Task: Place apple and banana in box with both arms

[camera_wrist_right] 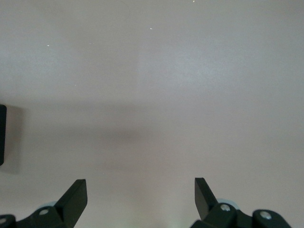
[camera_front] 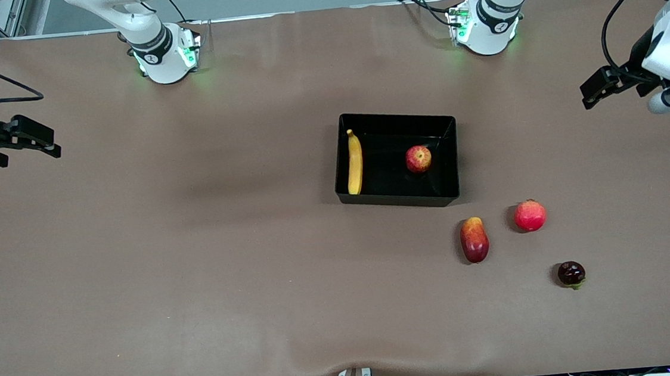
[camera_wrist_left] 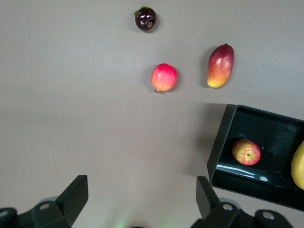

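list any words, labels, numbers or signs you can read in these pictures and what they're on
No text can be read in any view.
Round black marks on the collars of the two arm bases: too small to read.
The box, banana, apple, the three other fruits and the table cover carry no print.

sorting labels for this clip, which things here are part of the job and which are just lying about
Part of the job:
- apple, in the box
- banana, in the box
- box
- left gripper, open, waiting at its end of the table
- right gripper, open, waiting at its end

Just lying about:
- mango-like fruit
- pinkish-red round fruit
- dark round fruit
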Controlling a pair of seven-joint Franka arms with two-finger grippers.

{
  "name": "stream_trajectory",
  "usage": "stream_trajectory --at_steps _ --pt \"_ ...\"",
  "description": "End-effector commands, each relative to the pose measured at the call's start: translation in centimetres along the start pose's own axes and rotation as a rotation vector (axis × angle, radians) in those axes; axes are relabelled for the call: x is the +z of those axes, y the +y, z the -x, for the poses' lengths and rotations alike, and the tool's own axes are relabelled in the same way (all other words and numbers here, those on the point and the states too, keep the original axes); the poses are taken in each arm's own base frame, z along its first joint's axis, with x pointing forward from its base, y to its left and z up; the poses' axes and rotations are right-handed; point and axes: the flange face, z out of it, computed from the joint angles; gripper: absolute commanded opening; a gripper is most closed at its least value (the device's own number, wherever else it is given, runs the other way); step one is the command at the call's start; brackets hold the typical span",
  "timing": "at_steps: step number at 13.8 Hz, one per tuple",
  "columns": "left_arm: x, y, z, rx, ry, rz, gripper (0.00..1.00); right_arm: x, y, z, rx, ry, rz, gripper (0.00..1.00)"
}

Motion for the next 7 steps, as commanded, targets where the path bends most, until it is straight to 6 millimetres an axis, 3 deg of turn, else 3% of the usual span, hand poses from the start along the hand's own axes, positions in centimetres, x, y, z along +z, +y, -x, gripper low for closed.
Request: stream_trajectory --at_steps 1,7 --pt "-0.7 0.1 0.9 0.017 0.010 0.050 1.00 -0.2 -0.2 -0.1 -0.005 0.005 -0.006 1.00" --pt "-1.9 -0.1 1.0 0.056 -0.008 0.073 1.00 -0.2 -0.2 -0.1 -0.005 0.004 -0.006 1.00"
